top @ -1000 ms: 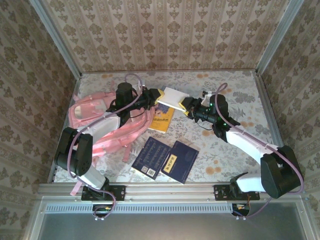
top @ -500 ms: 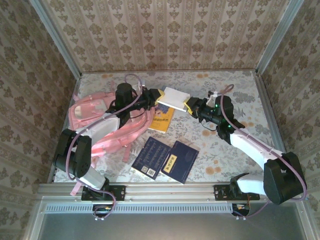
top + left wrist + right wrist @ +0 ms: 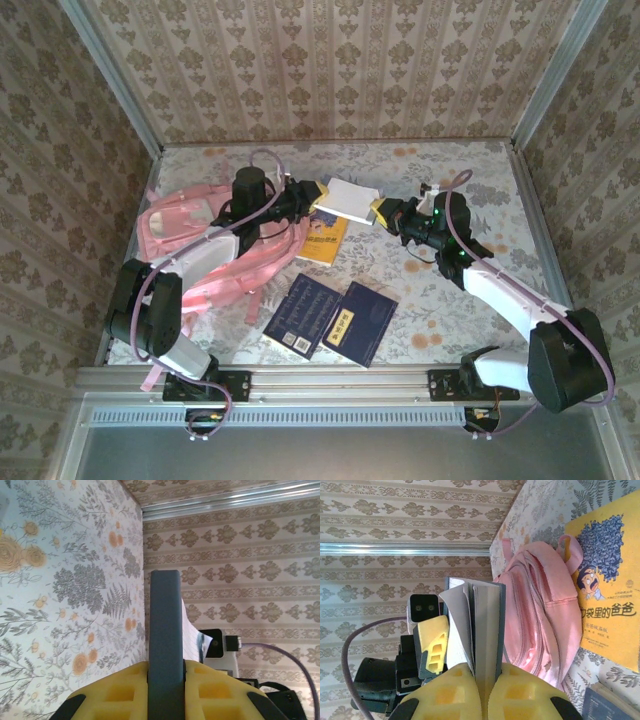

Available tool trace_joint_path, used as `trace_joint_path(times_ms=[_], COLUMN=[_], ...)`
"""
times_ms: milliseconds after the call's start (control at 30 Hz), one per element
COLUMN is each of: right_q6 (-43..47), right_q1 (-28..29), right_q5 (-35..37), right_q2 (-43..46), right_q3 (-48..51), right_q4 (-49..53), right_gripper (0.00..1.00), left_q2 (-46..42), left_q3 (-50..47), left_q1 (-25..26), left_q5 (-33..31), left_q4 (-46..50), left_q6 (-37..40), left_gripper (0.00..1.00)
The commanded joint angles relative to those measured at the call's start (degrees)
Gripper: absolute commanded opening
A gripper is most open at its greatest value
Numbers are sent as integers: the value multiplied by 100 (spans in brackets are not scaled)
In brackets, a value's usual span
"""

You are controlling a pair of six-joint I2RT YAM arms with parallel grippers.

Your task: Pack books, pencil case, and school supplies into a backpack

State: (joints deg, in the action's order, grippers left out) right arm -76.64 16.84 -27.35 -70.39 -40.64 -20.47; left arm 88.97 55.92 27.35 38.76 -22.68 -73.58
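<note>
The left gripper (image 3: 320,189) and right gripper (image 3: 384,209) each pinched an opposite end of a thin grey-white pad (image 3: 350,197), held above the floral surface (image 3: 470,180) beside the pink backpack (image 3: 200,235). Opposing pulls might bend or tear it, or it could slip free. Its cover was smooth and grey, its pages loose and fanned; the backpack was soft, puffy fabric.

Colour rundown: the surface (image 3: 480,170) is a whitish print with grey ferns and orange flowers, and the walls (image 3: 330,60) are beige damask stripes. The backpack (image 3: 195,245) is light pink all over. The yellow book (image 3: 327,240) has a dark blue cover picture; a navy book (image 3: 303,315) has a small yellowish label, and the second navy book (image 3: 362,322) has white text and white code labels. The grey-white pad (image 3: 350,197) has a slate-grey cover and white pages. The left hand (image 3: 320,190) and right hand (image 3: 384,209) are bright yellow.
</note>
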Motion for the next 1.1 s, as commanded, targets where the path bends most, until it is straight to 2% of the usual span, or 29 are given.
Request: trace_joint_path(times_ms=[0,67,133,233,333,400,700,867,1067], right_q6=[447,748,1241,1778,2055,2121,2148,2263,2405], right_q1=[-187,-217,-225,-230,-229,-241,-252,-267,-305], right_q5=[437,580,895,1324,1451,1486,1258,1189,1177], right_q2=[419,579,809,964,1022,1061,1027,1010,1080], right_q3=[-17,-143,-307,-553,-587,-488,-146,-146,-137], right_q4=[338,926,1721,2781,3167,3213,3039,3080,3197], right_gripper=[0,0,0,0,0,0,0,0,0], left_q2=[-240,-314,-458,-629,-638,-530,-193,267,710], left_q3=[196,434,833,1340,1562,1721,1523,1650,1881], left_q1=[-66,-81,-232,-264,-324,-413,-1271,-1475,-1523], left_q5=[-88,-148,-654,-1745,-2539,-2768,-2302,-1831,-1719], left_q4=[789,1526,2796,4433,5206,5614,5416,5022,4892], left_q6=[799,1284,2012,2940,3134,3157,3220,3102,3052], left_gripper=[21,37,48,58,63,63,61,57,55])
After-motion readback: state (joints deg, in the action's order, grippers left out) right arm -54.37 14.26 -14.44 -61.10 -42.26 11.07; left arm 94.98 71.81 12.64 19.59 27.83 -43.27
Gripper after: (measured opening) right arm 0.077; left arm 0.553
